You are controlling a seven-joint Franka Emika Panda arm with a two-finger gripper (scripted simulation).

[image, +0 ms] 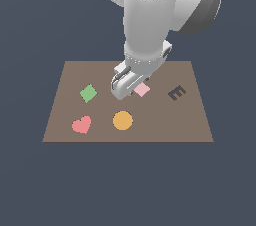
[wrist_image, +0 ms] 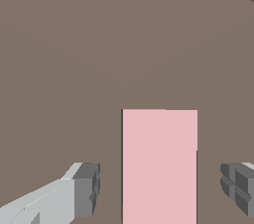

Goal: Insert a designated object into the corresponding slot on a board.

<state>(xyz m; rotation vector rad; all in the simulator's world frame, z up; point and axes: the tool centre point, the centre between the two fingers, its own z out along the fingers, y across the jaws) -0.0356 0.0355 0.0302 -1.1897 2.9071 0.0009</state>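
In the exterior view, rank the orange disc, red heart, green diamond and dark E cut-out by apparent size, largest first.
1. orange disc and red heart, too alike to split
2. green diamond and E cut-out, also close; both sit farther back.

Glossy white, rounded arm casing with dark grey joint cap; pale gripper (wrist_image: 159,188) body; blocky, seemingly ridged grey fingertips (wrist_image: 87,188).

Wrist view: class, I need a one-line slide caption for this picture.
Open gripper straddles the light pink block lying on the brown board, fingers clear of both its sides.
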